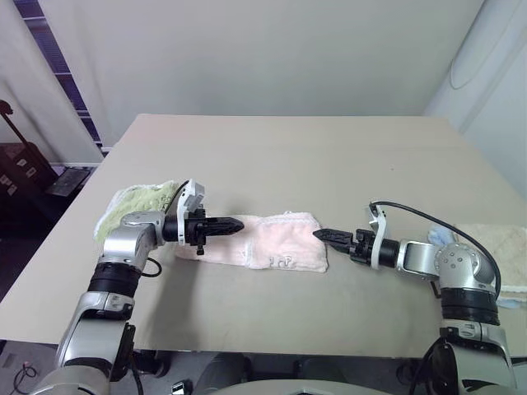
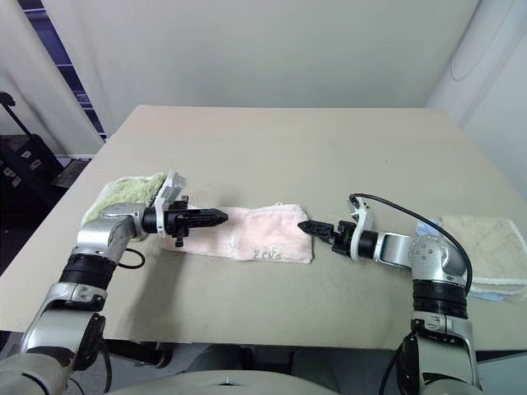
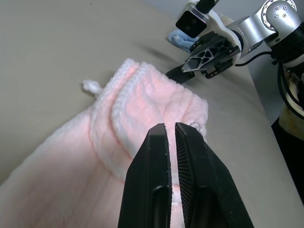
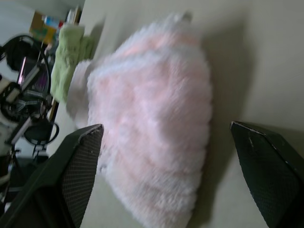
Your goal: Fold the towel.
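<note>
A pale pink ribbed terry towel with white scalloped edging (image 1: pixel 268 241) lies on the beige tabletop (image 1: pixel 288 156) near its front edge, about midway between the two side edges. It is already doubled into a narrow oblong, long side running parallel to the front edge, with a small dark embroidered mark facing the front.

The left gripper (image 1: pixel 233 224) hovers over the towel's left end, its two black fingers (image 3: pixel 164 161) pressed together with no cloth between them. The right gripper (image 2: pixel 306 226) sits just off the towel's right end, pointing at it, with its fingers spread wide and the end of the towel framed between them but not pinched. With one arm at each end, the towel looks ready for another fold along its length or a final tidy.

A smaller light green towel (image 1: pixel 136 204) sits bunched by the left edge, behind the left arm. A beige towel with a light blue cloth under it (image 2: pixel 486 244) rests by the right edge. Both are well clear of the working space.
</note>
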